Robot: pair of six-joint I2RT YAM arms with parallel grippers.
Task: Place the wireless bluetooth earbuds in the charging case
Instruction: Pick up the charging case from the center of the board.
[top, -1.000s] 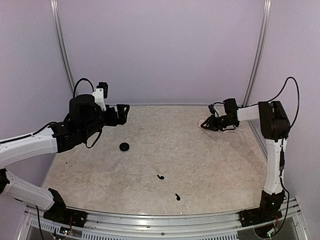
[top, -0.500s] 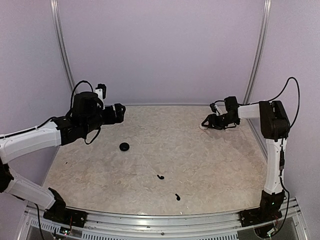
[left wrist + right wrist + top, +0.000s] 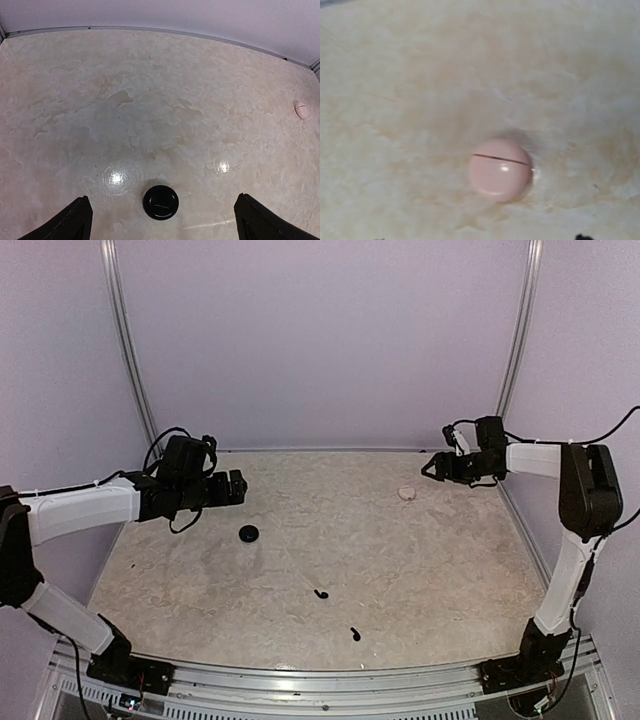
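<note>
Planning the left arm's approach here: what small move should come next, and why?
Probably ease the left gripper down over the charging case. Its jaws stand wide open, the case lies centred between them in the wrist view, and both earbuds lie loose on the table.

No lettering, brand mark, number or sign is legible anywhere in these views, whether on the black charging case [image 3: 160,202], the pale pink round object [image 3: 500,170] or the marbled surface [image 3: 400,570] beneath them.
</note>
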